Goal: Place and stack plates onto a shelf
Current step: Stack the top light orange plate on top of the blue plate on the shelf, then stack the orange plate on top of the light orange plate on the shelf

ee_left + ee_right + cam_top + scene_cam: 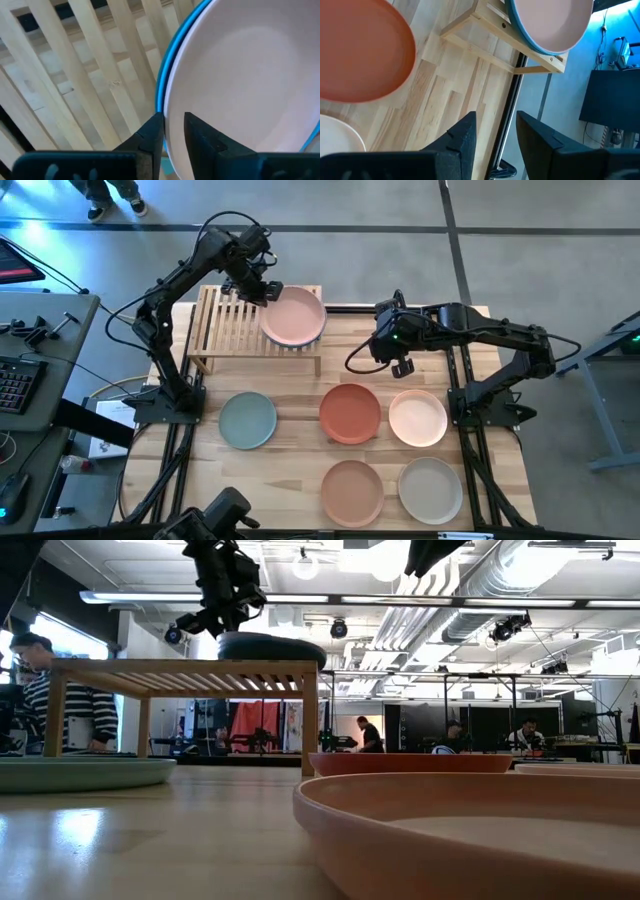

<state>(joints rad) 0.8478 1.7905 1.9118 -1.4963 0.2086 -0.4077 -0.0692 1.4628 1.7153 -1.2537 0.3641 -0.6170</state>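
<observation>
A pink plate (293, 315) lies on a blue plate (161, 85) on the right half of the slatted wooden shelf (232, 320). My left gripper (173, 135) points down at the pink plate's far-left rim, open, one finger on each side of that rim. My right gripper (496, 135) hangs open in the air off the shelf's right end, holding nothing. On the table lie a sage green plate (247, 420), a terracotta plate (350, 412), a peach plate (417, 418), a tan-orange plate (352, 488) and a beige plate (430, 488). My left gripper comes from above with one finger outside the pink plate's rim (169, 107) and one over its inside. A strip of plate shows between the fingers. Whether either finger touches the rim, I cannot tell. The plate lies flat on the blue plate.
The shelf's left half (225, 310) is bare slats. A black frame rail (512, 95) runs along the table's far edge behind the shelf. People stand in the room beyond the table (60, 700).
</observation>
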